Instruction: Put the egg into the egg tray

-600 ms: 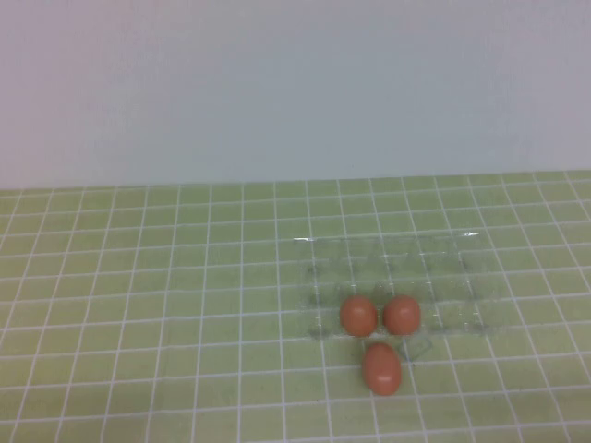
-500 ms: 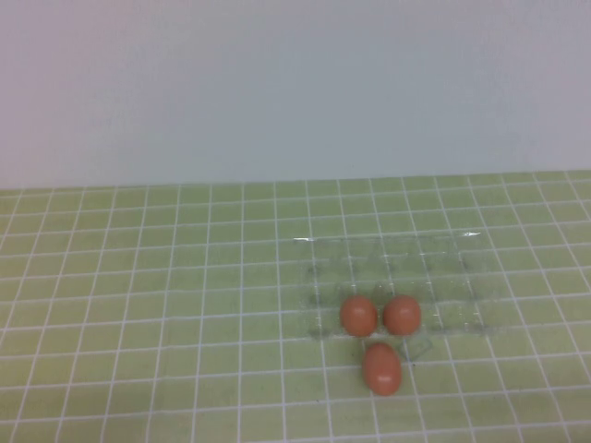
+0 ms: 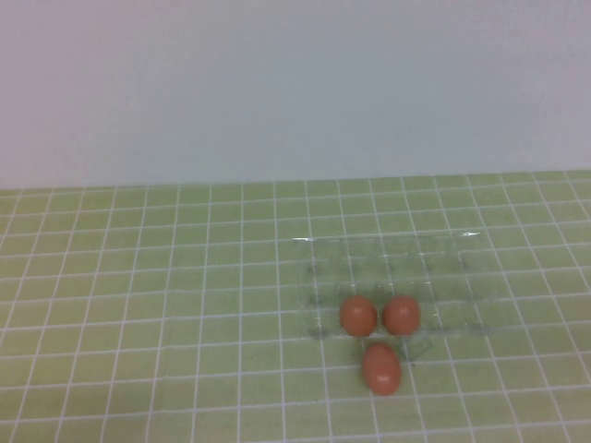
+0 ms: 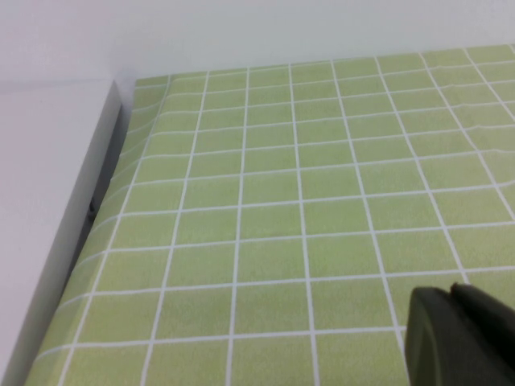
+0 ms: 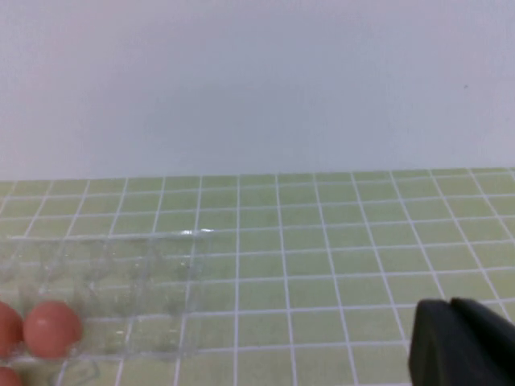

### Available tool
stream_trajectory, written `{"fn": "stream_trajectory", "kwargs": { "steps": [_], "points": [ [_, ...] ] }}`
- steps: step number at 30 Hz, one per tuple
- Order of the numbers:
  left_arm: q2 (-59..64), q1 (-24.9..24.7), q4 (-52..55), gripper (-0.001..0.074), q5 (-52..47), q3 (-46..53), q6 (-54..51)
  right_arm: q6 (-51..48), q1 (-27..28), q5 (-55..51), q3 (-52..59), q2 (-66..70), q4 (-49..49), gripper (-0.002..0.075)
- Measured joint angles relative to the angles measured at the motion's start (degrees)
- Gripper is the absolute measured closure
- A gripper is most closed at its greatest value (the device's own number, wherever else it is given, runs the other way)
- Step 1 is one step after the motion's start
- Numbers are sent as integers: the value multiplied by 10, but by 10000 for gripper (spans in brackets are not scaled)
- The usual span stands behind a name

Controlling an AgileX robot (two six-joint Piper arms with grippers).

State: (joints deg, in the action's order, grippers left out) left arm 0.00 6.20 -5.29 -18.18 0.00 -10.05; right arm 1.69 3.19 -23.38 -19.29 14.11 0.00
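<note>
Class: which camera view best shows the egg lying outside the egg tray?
The high view: the egg shows whole, just in front of the egg tray. The right wrist view catches only its top edge; the left wrist view shows none of it.

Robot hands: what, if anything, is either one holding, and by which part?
Nothing. The right hand is shut and empty; the left hand grips nothing. All three eggs lie untouched at the egg tray.

High view angled down; wrist views low — right shares egg tray (image 5: 105, 297).
</note>
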Motion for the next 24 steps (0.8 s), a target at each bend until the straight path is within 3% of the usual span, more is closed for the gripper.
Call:
{"fn": "stream_trajectory", "kwargs": {
  "steps": [8, 18, 24],
  "points": [
    [0, 0, 0, 737, 0, 0, 0, 6, -34, -53, -112, 179, -21, 728],
    [0, 0, 0, 737, 0, 0, 0, 15, -220, -85, -172, 393, -28, 728],
    [0, 0, 0, 737, 0, 0, 0, 15, -302, -102, -236, 541, -17, 728]
  ]
}}
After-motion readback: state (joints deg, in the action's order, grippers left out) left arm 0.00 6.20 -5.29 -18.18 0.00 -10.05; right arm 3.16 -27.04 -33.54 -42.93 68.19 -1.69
